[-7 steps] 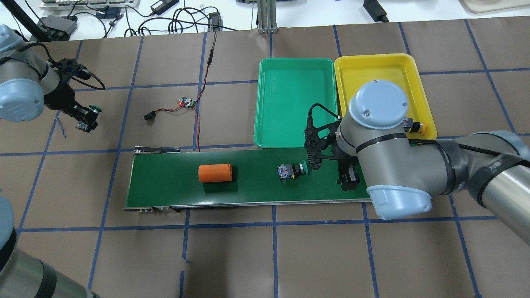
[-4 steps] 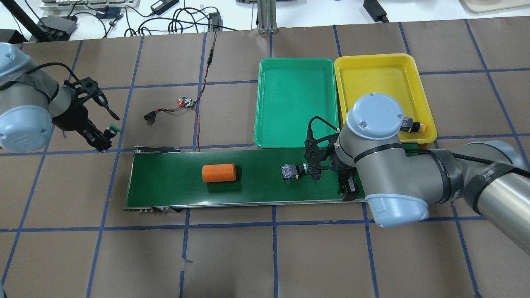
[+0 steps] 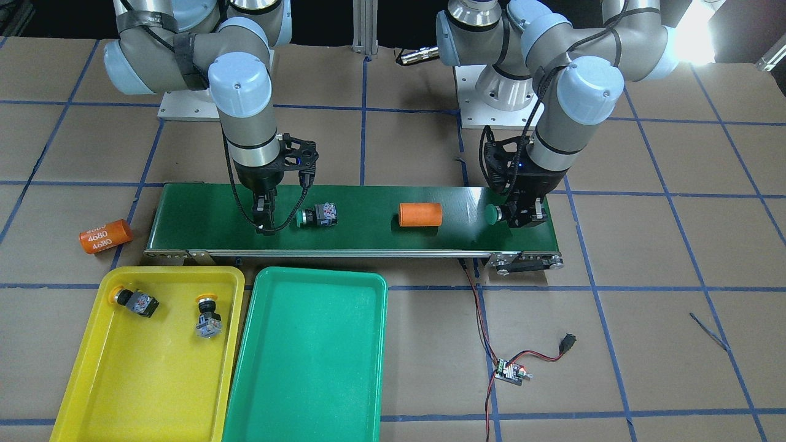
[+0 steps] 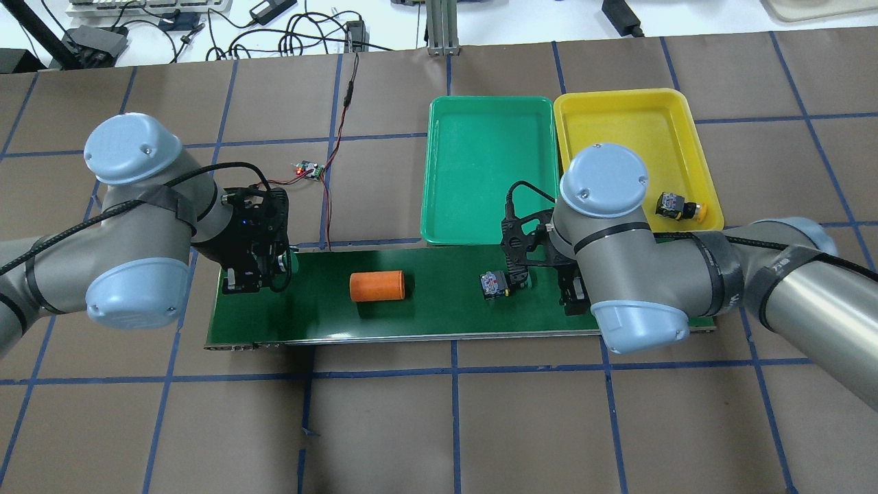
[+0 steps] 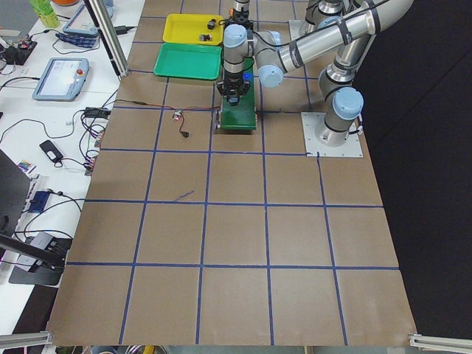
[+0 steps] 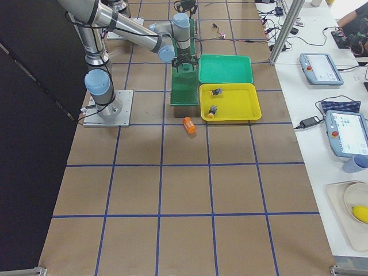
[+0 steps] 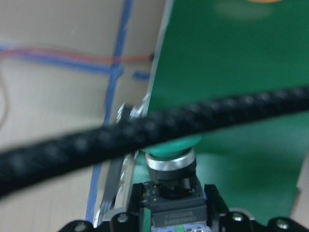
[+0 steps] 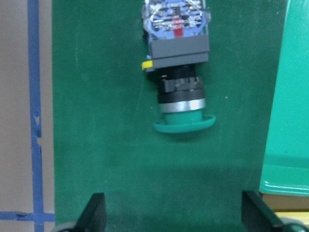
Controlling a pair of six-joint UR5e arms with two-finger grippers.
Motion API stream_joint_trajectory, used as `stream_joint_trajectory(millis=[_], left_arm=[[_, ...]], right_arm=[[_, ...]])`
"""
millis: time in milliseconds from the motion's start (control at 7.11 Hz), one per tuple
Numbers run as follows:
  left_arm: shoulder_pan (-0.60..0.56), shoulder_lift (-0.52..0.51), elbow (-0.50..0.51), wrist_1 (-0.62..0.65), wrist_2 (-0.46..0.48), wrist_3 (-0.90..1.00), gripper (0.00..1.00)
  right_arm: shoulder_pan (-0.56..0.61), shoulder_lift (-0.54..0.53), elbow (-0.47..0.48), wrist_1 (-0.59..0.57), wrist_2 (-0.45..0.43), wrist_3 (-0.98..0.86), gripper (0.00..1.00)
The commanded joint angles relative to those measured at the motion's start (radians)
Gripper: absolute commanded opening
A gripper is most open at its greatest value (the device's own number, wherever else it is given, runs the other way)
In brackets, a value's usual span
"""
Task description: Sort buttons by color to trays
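From the front, my left gripper (image 3: 522, 216) has swung in over the end of the shiny belt (image 3: 368, 236), clamped on a glossy green-capped button (image 3: 492, 214); two yellow buttons (image 3: 136, 302) lie in the yellow tray (image 3: 123, 380), none in the green tray (image 3: 307, 368). Overhead, the other green button (image 4: 496, 283) has ridden the belt to near my right gripper (image 4: 573, 302). My right wrist view shows its fingers (image 8: 96, 212) spread, that button's domed cap and metal ring ahead: I judge it ready to pick.

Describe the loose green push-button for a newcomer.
Start at the long dark green conveyor belt. Between its orange cylinder and the right end effector, a green push-button lies on its side. Unlike the other green push-button, in the left end effector, it lies free.
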Motion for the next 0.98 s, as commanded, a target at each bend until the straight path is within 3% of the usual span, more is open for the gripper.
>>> stream_joint_trajectory(millis=[0, 141, 281, 422, 563, 844], left_arm=[[-0.020, -0.008, -0.036, 0.025, 0.010, 0.075, 0.00], [-0.020, -0.028, -0.036, 0.036, 0.020, 0.071, 0.11], [-0.020, -0.029, -0.034, 0.039, 0.023, 0.069, 0.59], [-0.020, -0.029, -0.036, 0.039, 0.023, 0.033, 0.92], [-0.020, -0.029, -0.040, 0.037, 0.021, -0.053, 1.00], [-0.028, -0.002, -0.004, 0.039, 0.023, -0.167, 1.00]], right_arm=[[0.032, 0.021, -0.023, 0.000, -0.004, 0.008, 1.00], [0.046, 0.035, -0.017, -0.008, -0.001, 0.040, 1.00], [0.059, 0.039, -0.011, -0.011, -0.001, 0.044, 1.00], [0.062, 0.040, -0.010, -0.010, 0.000, 0.057, 0.98], [0.064, 0.038, -0.011, -0.010, -0.006, 0.061, 0.75], [0.064, 0.035, -0.011, -0.007, -0.020, 0.054, 0.08]])
